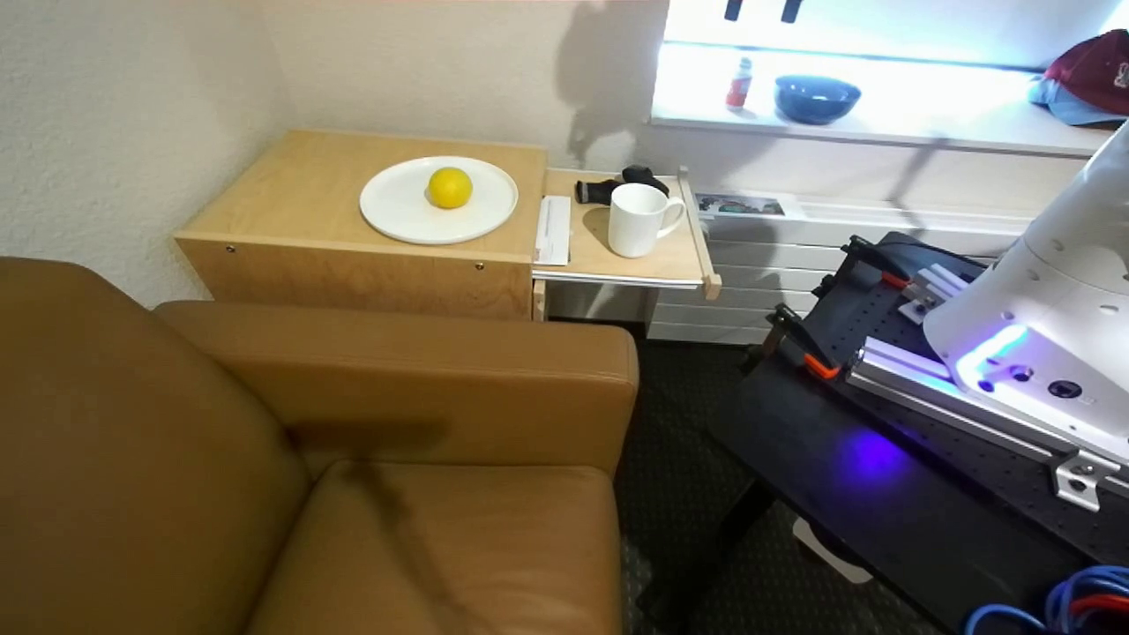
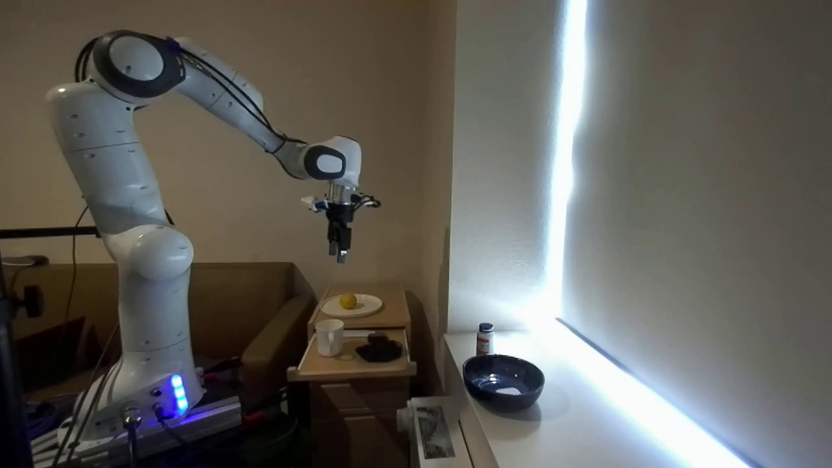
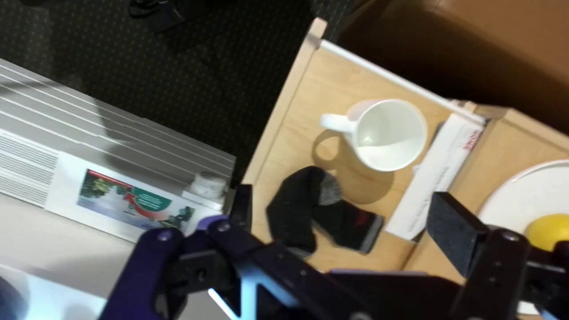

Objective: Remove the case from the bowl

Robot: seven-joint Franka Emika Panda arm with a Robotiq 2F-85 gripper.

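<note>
The dark-blue bowl [image 1: 817, 99] stands upright on the windowsill; both exterior views show it [image 2: 504, 403]. A small white patch [image 2: 508, 391] shows inside the bowl; I cannot tell if it is the case or glare. A dark-blue rounded edge of the bowl [image 3: 8, 300] shows at the lower left of the wrist view. My gripper [image 2: 338, 257] hangs fingers down, high above the pulled-out drawer and well away from the bowl. In the wrist view the gripper's fingers [image 3: 344, 204] are wide apart with nothing between them.
A white mug [image 1: 635, 220], a black sock [image 3: 293, 209] and a flat white box [image 3: 435, 178] lie in the open drawer [image 3: 306, 89]. A white plate [image 1: 388, 207] with a yellow fruit [image 1: 450, 188] is on the cabinet. A bottle [image 2: 485, 339] and a cap [image 1: 1089, 75] share the sill.
</note>
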